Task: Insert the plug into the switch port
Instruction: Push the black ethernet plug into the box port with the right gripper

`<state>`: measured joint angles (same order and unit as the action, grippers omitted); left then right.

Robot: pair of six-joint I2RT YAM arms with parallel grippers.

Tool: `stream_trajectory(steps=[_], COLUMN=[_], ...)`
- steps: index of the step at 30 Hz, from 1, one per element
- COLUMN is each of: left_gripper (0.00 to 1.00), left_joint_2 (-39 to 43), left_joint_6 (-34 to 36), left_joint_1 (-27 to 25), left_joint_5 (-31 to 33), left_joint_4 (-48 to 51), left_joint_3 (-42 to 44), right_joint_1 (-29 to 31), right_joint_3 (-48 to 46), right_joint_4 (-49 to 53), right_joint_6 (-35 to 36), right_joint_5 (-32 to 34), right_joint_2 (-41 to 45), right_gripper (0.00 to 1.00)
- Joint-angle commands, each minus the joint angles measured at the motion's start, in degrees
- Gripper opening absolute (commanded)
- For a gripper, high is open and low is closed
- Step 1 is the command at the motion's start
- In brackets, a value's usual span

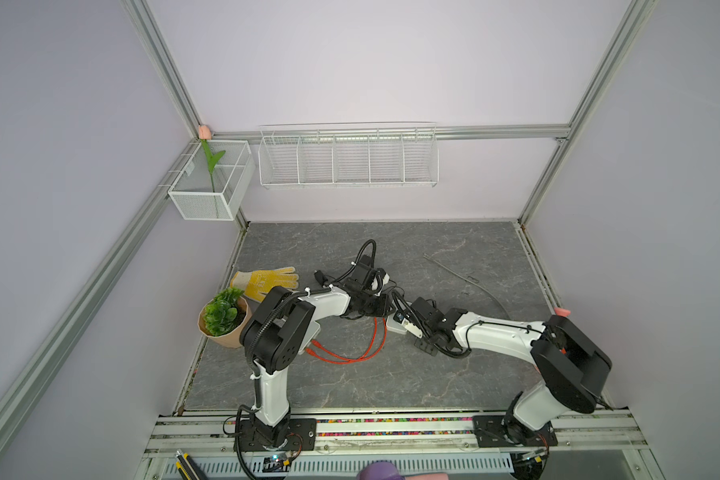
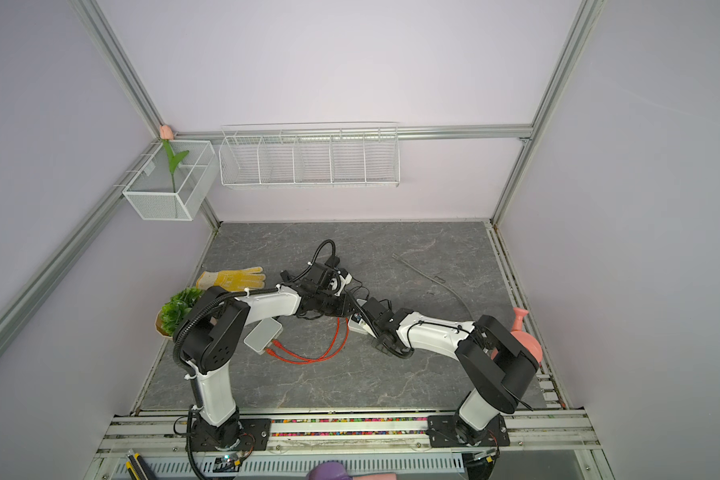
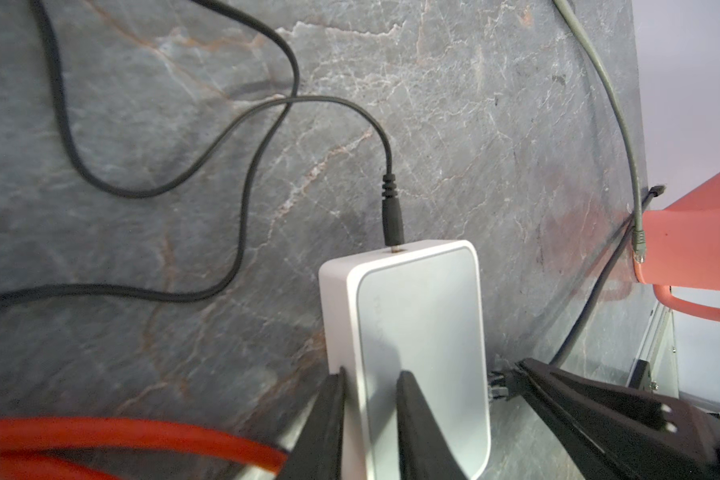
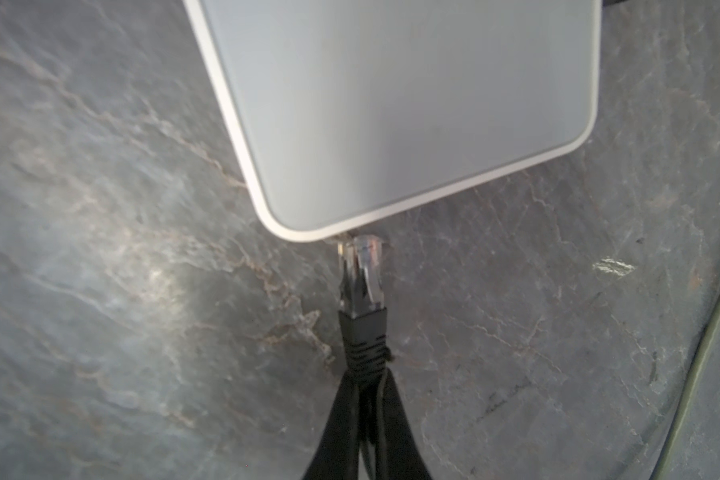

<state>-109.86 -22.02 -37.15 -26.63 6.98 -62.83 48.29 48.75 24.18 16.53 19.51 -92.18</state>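
The grey marbled counter (image 1: 433, 257) is carrying the whole job, and the left arm (image 1: 329, 305) and the right arm (image 1: 495, 332) are reaching in to meet near its middle in both top views. The white switch (image 3: 416, 332) is lying flat there, with a black power lead (image 3: 393, 216) already sitting in its far edge. The left pincer (image 3: 373, 374) is gripping the switch, one finger pressing on its side wall and the other on its top face, so the box is being steadied against a push. The right pincer (image 4: 366, 386) is clamping narrow on the black boot just behind the clear plug (image 4: 364, 266), pointing it at the switch's near edge, close to a corner. The plug's tip is touching or just slipping under that edge. Most of its clear body is showing outside, and the port is hiding beneath the rim, so I cannot tell whether the tip is lining up with the opening or butting the wall beside it. Judging from this, picking up the plug and bringing it to the switch are done, and the insertion is only beginning. What is remaining is the straight push until the latch catches, then letting go.
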Motion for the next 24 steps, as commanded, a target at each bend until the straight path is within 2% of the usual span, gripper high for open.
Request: stream_trajectory(steps=[1, 17, 24], left_gripper=[0.23, 0.23, 0.22], left_joint_2=[-1.47, -1.43, -0.88], left_joint_6=[0.49, 0.49, 0.51], left_joint_1=[0.06, 0.06, 0.23], left_joint_5=[0.47, 0.26, 0.48], left_joint_4=[2.94, 2.51, 2.79], left_joint_3=[0.26, 1.40, 2.00], right_joint_1=[2.23, 3.50, 3.58], right_joint_3=[3.28, 4.35, 5.43], right_joint_4=[-7.44, -10.06, -8.66], right_joint_6=[-0.28, -0.47, -1.16], right_joint_5=[-4.65, -4.39, -2.70], right_joint_2=[-0.09, -0.06, -3.30], right_gripper=[0.07, 0.06, 0.07])
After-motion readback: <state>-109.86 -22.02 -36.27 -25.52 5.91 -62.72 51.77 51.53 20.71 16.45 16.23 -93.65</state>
